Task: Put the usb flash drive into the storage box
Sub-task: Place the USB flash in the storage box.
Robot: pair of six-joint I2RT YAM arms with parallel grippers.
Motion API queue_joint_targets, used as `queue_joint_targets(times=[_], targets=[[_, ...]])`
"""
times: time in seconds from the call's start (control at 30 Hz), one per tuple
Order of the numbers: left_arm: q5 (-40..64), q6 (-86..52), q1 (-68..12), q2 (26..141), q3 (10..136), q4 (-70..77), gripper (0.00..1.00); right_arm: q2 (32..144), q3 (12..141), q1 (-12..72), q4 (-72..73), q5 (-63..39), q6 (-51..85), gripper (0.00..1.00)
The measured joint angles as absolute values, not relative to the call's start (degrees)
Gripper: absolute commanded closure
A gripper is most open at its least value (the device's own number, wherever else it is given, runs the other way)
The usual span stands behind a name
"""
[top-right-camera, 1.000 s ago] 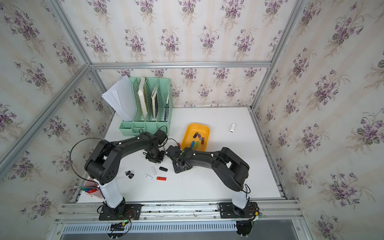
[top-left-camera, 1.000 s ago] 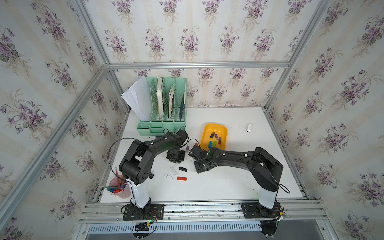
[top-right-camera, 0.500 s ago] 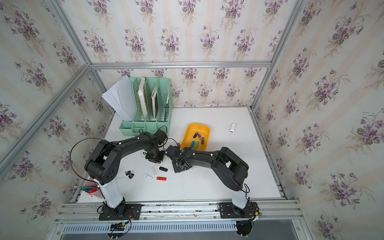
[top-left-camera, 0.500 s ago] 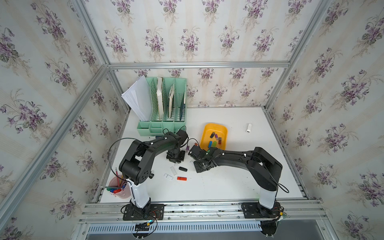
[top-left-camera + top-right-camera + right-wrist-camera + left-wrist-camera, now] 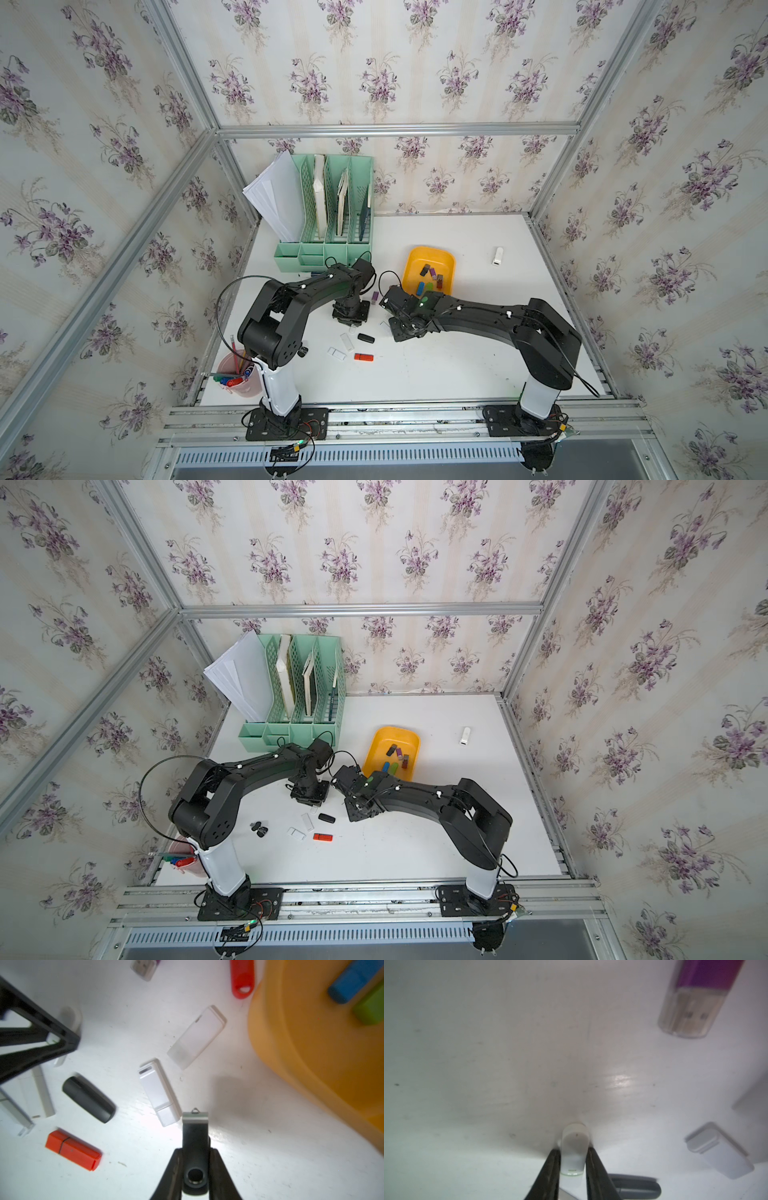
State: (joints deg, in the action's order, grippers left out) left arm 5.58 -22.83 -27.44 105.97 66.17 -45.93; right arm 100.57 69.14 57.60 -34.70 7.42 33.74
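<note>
Black usb flash drive (image 5: pixel 195 1138), silver-capped; shallow yellow-orange storage box (image 5: pixel 311 1053)

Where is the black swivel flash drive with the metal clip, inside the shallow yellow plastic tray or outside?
Outside: the right gripper is shut on the black swivel flash drive over white tabletop, beside the yellow tray.

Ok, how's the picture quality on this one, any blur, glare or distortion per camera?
Left wrist view: soft all over, the purple flash drive hazy, a glare patch on the table. Right wrist view: sharper at centre, smeared at the edges, bright glare beside the black flash drive, the storage box soft. Both top views: crisp and evenly lit.
</note>
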Motion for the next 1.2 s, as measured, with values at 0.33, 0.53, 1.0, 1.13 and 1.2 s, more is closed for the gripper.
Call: queue_joint_targets(times=[0.33,0.53,1.0,1.13,1.2], targets=[[5.72,-22.48,-27.40,107.13,67.53,-47.31,0.73,91.31,72.95,50.04,-40.29,10.33,32.47,0.82],[5.74,-22.46,-27.38,108.29,69.08,-48.93,0.73,94.28,74.70,42.15,-40.05,10.22,28.10,0.83],[6.24,-22.28,-27.29,110.13,70.52,-50.85,0.73,111.50,82.74,34.52,-31.86,2.00,22.57,0.84],[6.28,-22.22,-27.07,110.24,70.52,-50.87,0.73,114.67,83.46,34.44,-30.04,-0.49,22.59,0.84],[6.39,-22.04,-27.00,110.26,70.52,-50.89,0.73,115.70,83.83,34.39,-29.36,-1.34,22.70,0.84]])
